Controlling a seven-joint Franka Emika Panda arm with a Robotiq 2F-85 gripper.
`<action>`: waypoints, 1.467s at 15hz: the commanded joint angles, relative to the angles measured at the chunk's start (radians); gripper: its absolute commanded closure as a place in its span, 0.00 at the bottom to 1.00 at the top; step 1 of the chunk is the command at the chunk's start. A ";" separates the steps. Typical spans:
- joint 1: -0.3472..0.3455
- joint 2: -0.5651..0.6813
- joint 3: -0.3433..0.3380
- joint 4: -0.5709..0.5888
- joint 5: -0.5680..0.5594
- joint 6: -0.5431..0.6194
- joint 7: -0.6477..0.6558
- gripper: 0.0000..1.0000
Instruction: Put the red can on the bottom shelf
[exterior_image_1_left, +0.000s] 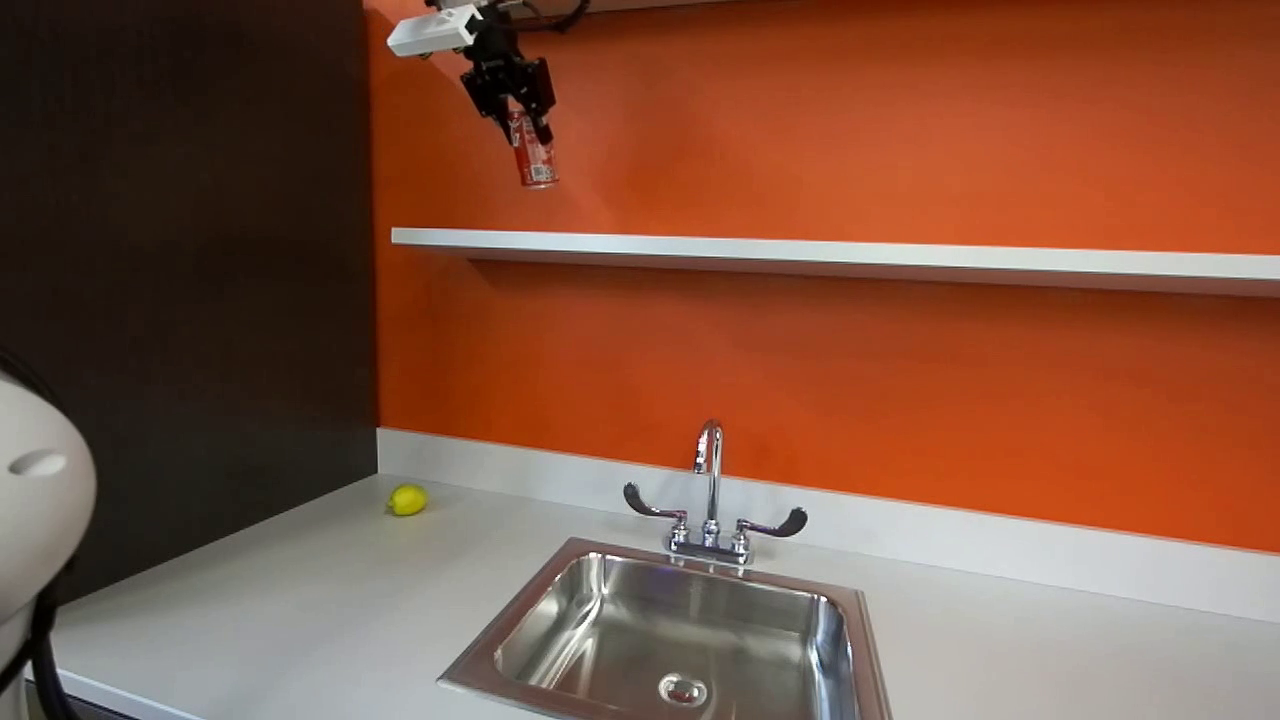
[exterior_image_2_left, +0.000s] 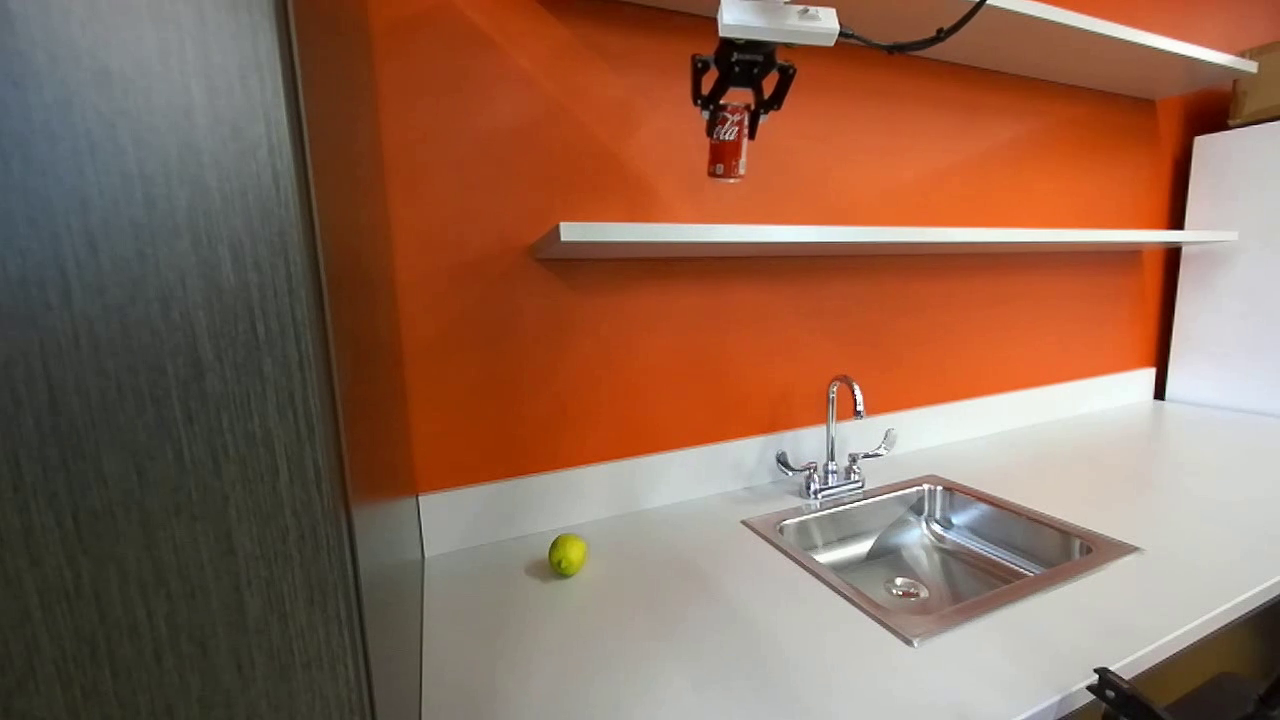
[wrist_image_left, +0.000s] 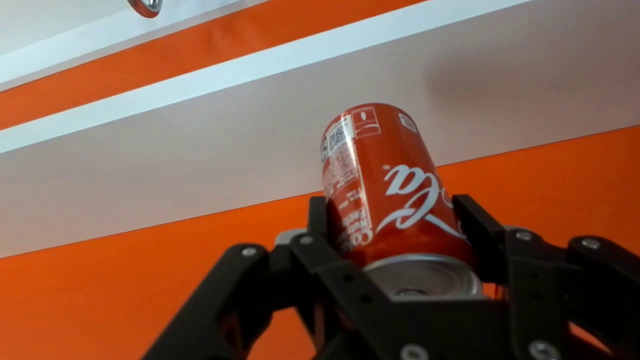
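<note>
End effector (wrist_image_left: 391, 210) grasps the can (wrist_image_left: 385, 150) above the shelf (wrist_image_left: 165, 170), over the desk's (exterior_image_2_left: 640, 640) back edge; only placing seems left.

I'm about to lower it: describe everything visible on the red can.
The red can is a shiny, seemingly metal cylinder with white script, small print and a silvery top. The gripper clasps its upper part from both sides. It hangs roughly upright, bottom down, higher than the bottom shelf, with a gap showing in both exterior views.
</note>
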 joint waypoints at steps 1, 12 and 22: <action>0.025 0.106 -0.025 0.162 -0.012 -0.086 -0.028 0.62; 0.082 0.249 -0.083 0.330 0.019 -0.208 -0.029 0.62; 0.060 0.280 -0.068 0.347 0.045 -0.243 -0.020 0.62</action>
